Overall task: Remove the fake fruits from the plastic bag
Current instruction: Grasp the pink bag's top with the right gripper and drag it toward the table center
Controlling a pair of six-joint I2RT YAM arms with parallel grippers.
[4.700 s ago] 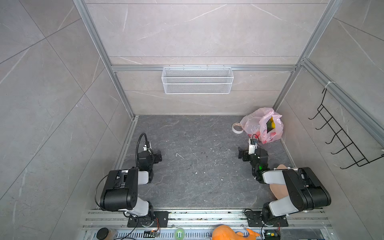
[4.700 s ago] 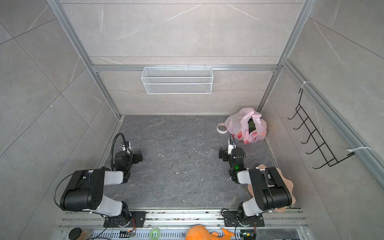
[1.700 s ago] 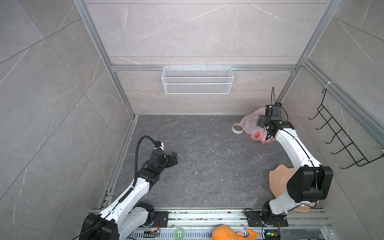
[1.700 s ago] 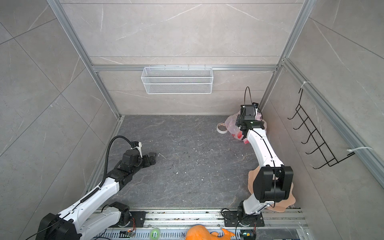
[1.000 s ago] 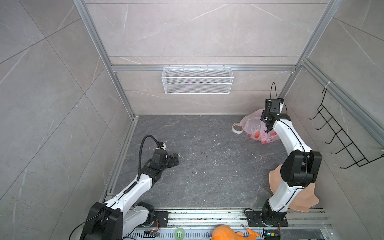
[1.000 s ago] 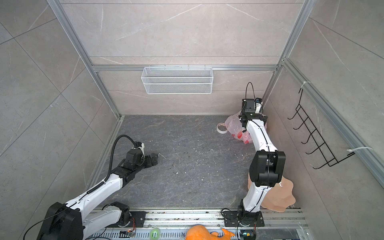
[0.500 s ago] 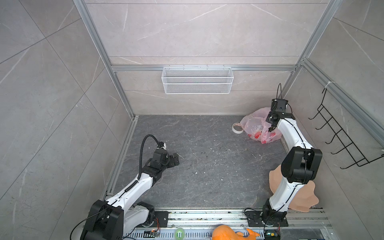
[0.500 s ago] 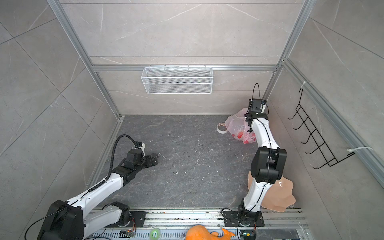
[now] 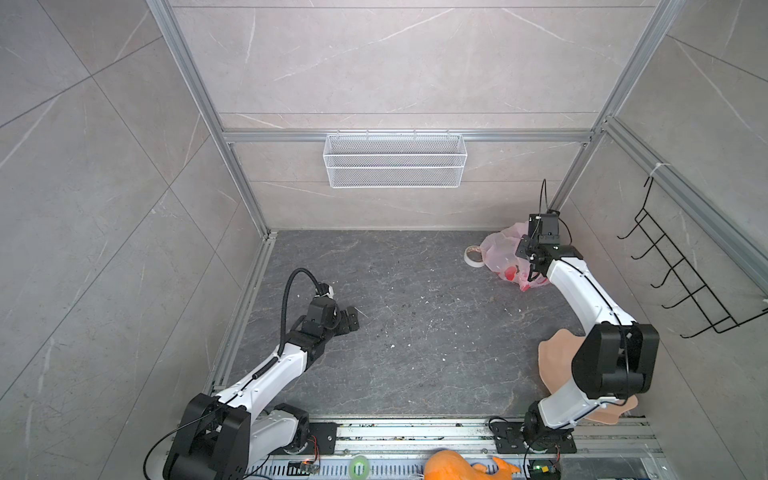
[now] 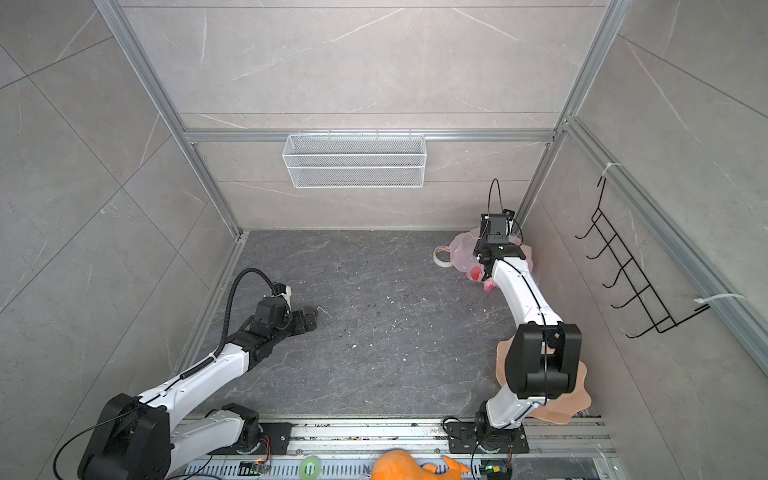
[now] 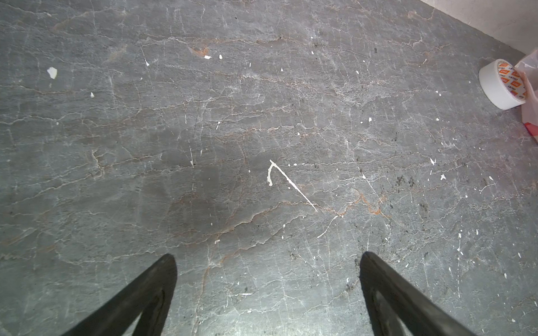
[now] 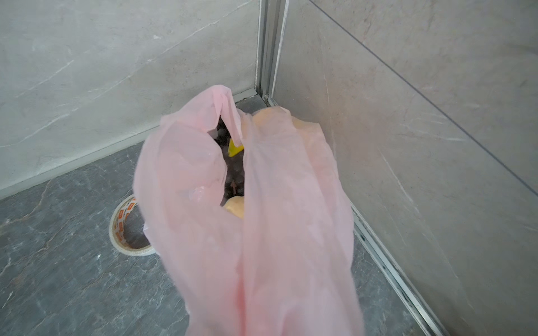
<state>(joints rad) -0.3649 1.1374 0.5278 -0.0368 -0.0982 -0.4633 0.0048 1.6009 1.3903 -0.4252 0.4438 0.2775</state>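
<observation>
Shut tight, the right gripper [image 9: 532, 266] seems to pinch the plastic bag [image 9: 498, 253] in the far right corner of the surface [image 9: 415, 316], with the fake fruits [image 12: 234, 171] inside. The left gripper [image 9: 349, 320] gapes empty. This looks like bag-moving; next, the bag needs carrying to the middle of the surface.

Pink translucent plastic bag [image 12: 291, 218] in the back right corner, film stretched taut upward, mouth gaping on the fake fruits [image 12: 233, 186] inside: yellow piece [image 12: 235, 149], dark grape bunch [image 12: 234, 171], cream lump [image 12: 234, 208].
</observation>
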